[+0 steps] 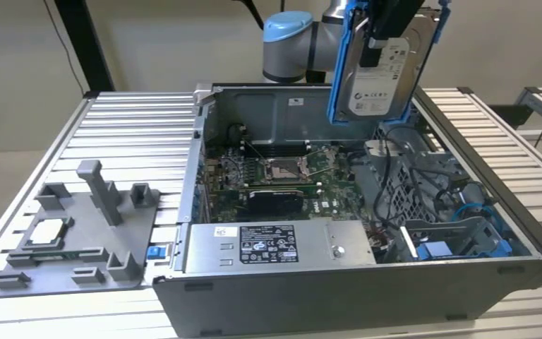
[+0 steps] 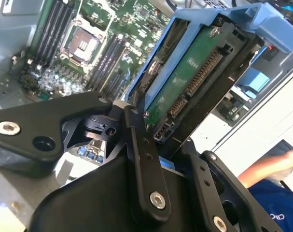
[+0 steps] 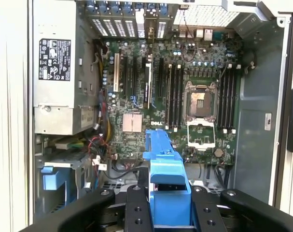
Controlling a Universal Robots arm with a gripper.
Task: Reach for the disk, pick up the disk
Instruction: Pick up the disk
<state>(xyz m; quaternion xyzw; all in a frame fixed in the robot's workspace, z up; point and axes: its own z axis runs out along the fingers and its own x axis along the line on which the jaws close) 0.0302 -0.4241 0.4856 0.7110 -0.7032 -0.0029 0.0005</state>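
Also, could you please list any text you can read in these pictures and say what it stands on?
Only 'DELL', on the motherboard, is clear enough to quote.
White label on the disk: print too small to read.
Sticker on the power supply: too small to read in the exterior and first wrist views.
Small sticker on the case wall: too small.

The disk (image 1: 381, 67) — silver metal, paper label, glossy blue plastic rails.

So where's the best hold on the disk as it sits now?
Across its two flat faces, close to one short end, as the gripper has it: the disk hangs upright above the open computer case. The blue side rails stay free between the fingers.
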